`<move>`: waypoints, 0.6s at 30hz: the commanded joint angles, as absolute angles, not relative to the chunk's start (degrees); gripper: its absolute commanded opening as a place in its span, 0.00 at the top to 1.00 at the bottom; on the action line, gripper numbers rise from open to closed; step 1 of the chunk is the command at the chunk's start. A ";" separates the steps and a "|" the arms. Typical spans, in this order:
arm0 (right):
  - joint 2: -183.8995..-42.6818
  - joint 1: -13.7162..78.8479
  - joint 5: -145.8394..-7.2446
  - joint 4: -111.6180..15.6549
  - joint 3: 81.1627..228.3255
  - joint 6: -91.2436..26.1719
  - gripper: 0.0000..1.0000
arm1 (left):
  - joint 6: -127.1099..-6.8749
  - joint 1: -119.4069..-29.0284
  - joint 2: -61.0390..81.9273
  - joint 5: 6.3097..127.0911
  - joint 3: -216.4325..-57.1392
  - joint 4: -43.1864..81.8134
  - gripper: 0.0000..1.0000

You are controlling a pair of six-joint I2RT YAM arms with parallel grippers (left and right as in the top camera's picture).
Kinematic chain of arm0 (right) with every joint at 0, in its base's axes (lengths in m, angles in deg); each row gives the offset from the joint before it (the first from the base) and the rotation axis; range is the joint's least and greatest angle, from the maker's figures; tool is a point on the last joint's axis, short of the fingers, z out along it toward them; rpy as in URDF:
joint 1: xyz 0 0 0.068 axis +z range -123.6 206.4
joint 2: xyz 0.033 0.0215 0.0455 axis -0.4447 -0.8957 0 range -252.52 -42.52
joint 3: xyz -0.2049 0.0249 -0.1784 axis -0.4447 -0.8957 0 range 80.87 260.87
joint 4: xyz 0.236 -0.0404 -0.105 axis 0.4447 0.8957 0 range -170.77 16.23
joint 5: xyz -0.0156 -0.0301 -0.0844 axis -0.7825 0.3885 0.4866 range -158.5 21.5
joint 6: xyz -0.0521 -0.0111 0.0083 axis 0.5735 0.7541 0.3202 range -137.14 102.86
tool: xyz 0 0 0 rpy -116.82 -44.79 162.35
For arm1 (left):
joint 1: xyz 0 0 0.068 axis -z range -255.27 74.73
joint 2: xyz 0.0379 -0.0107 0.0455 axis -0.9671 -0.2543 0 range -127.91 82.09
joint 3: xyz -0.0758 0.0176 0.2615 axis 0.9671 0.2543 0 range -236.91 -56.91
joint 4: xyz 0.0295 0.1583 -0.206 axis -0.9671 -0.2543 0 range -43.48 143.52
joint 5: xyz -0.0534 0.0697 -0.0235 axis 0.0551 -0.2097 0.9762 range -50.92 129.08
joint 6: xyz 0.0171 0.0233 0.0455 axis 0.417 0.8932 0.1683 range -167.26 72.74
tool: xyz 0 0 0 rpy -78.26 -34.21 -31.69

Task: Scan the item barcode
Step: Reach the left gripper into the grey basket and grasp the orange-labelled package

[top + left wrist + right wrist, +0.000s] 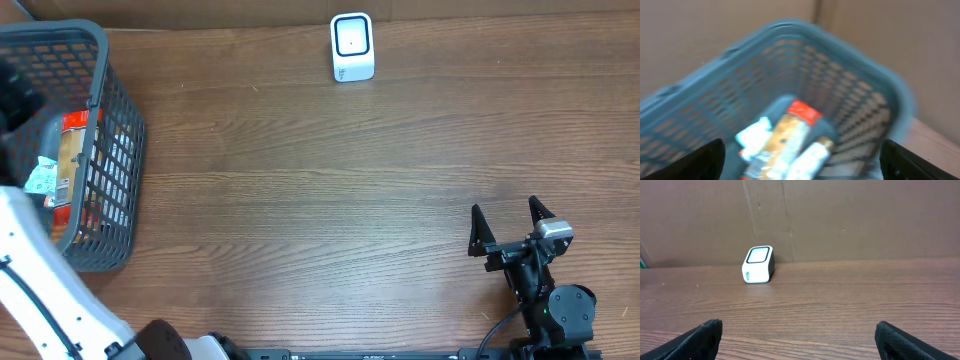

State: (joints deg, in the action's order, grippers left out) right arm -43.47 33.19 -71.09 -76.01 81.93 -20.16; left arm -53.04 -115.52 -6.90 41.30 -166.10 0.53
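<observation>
Overhead puts the basket (120,150) at the left edge of the table (300,200) with the packet (72,140) lying inside, well apart from the scanner (351,47) at the far edge; the right gripper (505,215) hangs near the front right, jaws spread and empty. Left wrist, though blurred, also looks down into the basket: the left gripper (802,160) is above it, jaws wide with nothing between them, over the red-ended packet among other wrappers (755,135). The packet looks light, soft and slick, so I'd pinch it gently across its narrow middle, leaving the printed face bare; right wrist shows the scanner's window from the front.
</observation>
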 commanded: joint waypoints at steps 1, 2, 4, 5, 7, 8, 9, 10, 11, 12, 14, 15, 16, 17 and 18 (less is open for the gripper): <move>-43.23 33.08 -70.96 -76.17 81.34 -20.30 0.00 | -45.04 -118.18 -10.96 43.58 -167.19 -0.48 0.09; -43.23 33.08 -70.96 -76.17 81.34 -20.30 0.00 | -43.73 -118.66 -12.58 43.58 -167.19 -0.67 0.10; -43.23 33.08 -70.96 -76.17 81.34 -20.30 0.00 | -42.79 -119.30 -16.17 43.58 -167.19 -0.61 0.10; -43.23 33.08 -70.96 -76.17 81.34 -20.30 0.00 | -42.17 -119.52 -17.92 43.58 -167.19 -0.59 0.10; -43.23 33.08 -70.96 -76.17 81.34 -20.30 0.00 | -40.75 -119.56 -21.67 43.55 -167.19 -0.65 0.10; -43.23 33.08 -70.96 -76.17 81.34 -20.30 0.00 | -40.27 -119.56 -23.20 43.51 -167.19 -0.74 0.10; -43.23 33.08 -70.96 -76.17 81.34 -20.30 0.00 | -39.92 -119.54 -25.35 43.49 -167.19 -1.09 0.10; -43.23 33.08 -70.96 -76.17 81.34 -20.30 0.00 | -39.94 -119.54 -27.12 43.49 -167.19 -1.48 0.10; -43.23 33.08 -70.96 -76.17 81.34 -20.30 0.00 | -39.92 -119.49 -29.00 43.55 -167.19 -2.01 0.11; -43.23 33.08 -70.96 -76.17 81.34 -20.30 0.00 | -39.90 -119.49 -30.72 43.55 -167.19 -2.69 0.12; -43.23 33.08 -70.94 -76.17 81.34 -20.30 0.00 | -39.53 -119.52 -34.59 43.66 -167.15 -3.47 0.14; -43.23 33.08 -70.96 -76.17 81.34 -20.30 0.00 | -39.49 -119.58 -36.43 43.77 -167.15 -3.65 0.14; -43.23 33.08 -70.96 -76.17 81.34 -20.30 0.00 | -39.18 -119.56 -37.87 43.82 -167.15 -3.76 0.14; -43.23 33.08 -70.96 -76.17 81.34 -20.30 0.00 | -38.26 -119.56 -39.49 44.36 -167.15 -4.02 0.14; -43.23 33.08 -70.96 -76.17 81.34 -20.30 0.00 | -37.17 -119.52 -41.04 45.19 -167.15 -4.11 0.15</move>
State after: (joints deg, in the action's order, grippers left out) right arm -43.47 33.19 -71.07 -76.01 81.93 -20.14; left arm -40.53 -119.25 -37.50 43.31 -166.58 -3.80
